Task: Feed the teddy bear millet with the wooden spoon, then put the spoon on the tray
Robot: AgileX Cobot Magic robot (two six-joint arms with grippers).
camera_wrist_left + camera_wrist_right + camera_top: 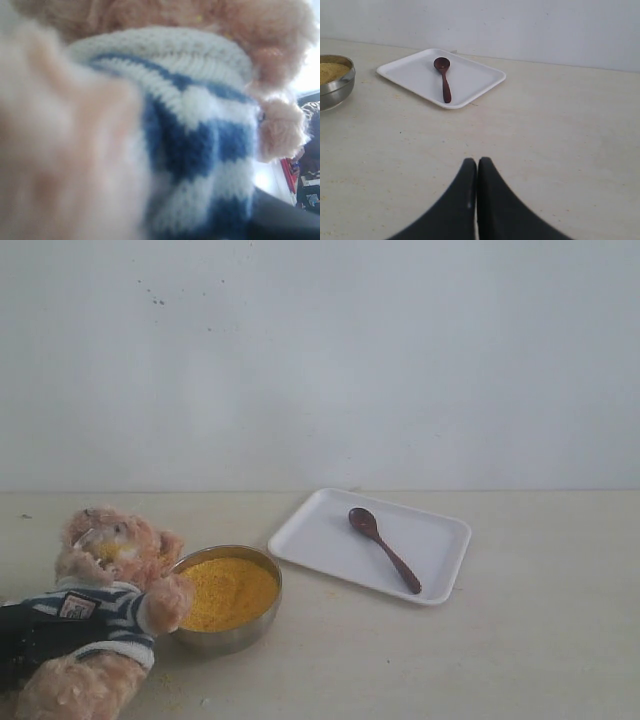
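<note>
The teddy bear point(110, 585) leans at the near left, one paw over the rim of the metal bowl point(232, 638) heaped with yellow millet point(230, 590). A few yellow grains cling to its muzzle. My left gripper point(18, 635) is the dark shape at the bear's striped shirt, shut on its body; the left wrist view is filled by the blurred bear point(200, 125), its jaws hidden. The wooden spoon point(385, 550) lies on the white tray point(315, 530), bowl end toward the back. My right gripper point(477, 162) hovers shut and empty over bare table, short of the tray point(410, 75) and spoon point(445, 82).
A plain white wall closes off the back of the pale table point(520, 640). Scattered millet grains lie on the table near the bowl point(337, 87). The right gripper does not show in the exterior view.
</note>
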